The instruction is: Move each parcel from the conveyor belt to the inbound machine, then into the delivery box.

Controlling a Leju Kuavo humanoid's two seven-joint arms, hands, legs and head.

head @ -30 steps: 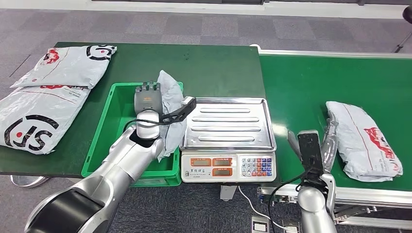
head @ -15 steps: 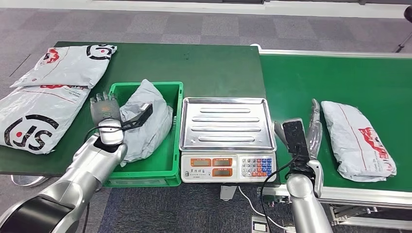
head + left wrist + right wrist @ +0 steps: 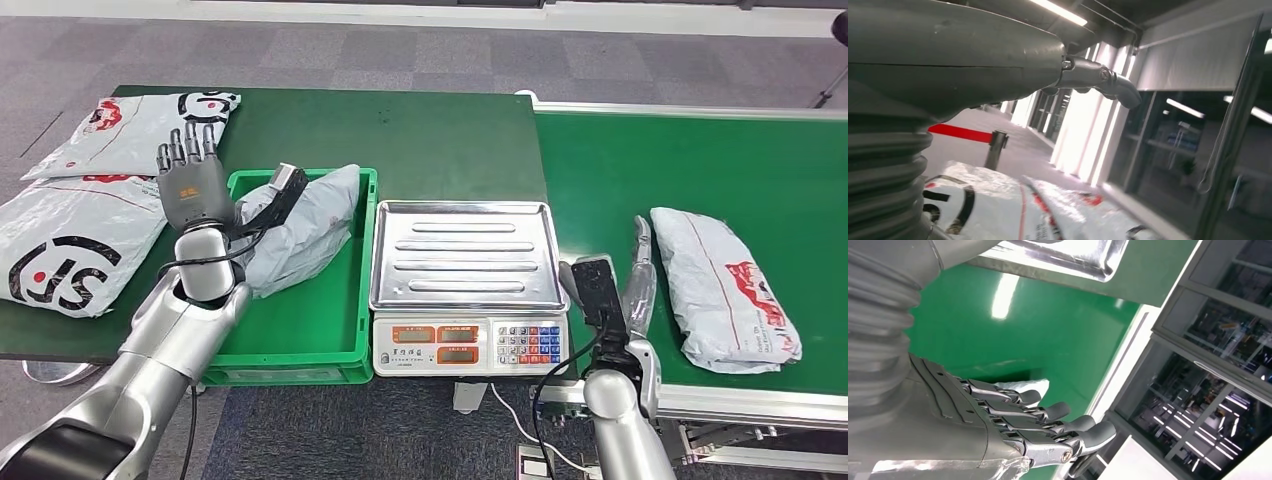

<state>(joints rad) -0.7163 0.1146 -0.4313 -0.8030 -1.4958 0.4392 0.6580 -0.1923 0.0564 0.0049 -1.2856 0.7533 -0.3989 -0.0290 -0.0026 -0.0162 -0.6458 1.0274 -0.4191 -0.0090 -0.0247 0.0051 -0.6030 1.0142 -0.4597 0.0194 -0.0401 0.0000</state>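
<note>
Since half a second ago, we see our left hand [image 3: 193, 190] lifted off the grey parcel [image 3: 296, 229], fingers spread, leaving it in the green box [image 3: 352, 330]. Our right hand [image 3: 612, 288], fingers straight, is beside the belt's parcel [image 3: 723, 288]; the scale [image 3: 468, 290] sits between.

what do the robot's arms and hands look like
Both arms are smooth silver metal, with a black band low on the left arm. The left hand has a dark grey back and dark fingers. The right hand is grey, with a flat black camera at its wrist. Black cables loop at each wrist, and grey ribbed covers sit behind the hands.
</note>
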